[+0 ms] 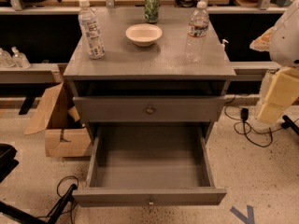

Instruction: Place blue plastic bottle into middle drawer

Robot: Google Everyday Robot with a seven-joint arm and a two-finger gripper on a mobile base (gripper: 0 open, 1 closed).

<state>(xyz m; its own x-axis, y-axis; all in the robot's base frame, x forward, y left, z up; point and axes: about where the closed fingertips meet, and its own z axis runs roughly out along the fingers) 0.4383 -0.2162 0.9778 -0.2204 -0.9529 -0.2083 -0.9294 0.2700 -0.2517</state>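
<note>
Middle drawer: pulled well out toward the camera, small metal knob at the centre of its front, gray inner floor in full view.

Upper drawer: pulled out a little, brass knob at centre.

Cabinet top:
- Blue bottle stands upright on the left side. White cap, white-bluish label with dark print. Well apart from the middle drawer, on the top rather than in it.
- Bowl, white, near the middle.
- Can, green, upright behind the bowl at the back edge.
- Red-label bottle upright on the right side.
- The four items do not touch.

Gripper: cream-coloured, at the right edge of the view. It is off the cabinet's right side, about level with the upper drawer, and touches neither the cabinet nor any item. Released or clenched: cannot tell.

Floor, speckled: an open cardboard box left of the cabinet, a black cable to the right.
</note>
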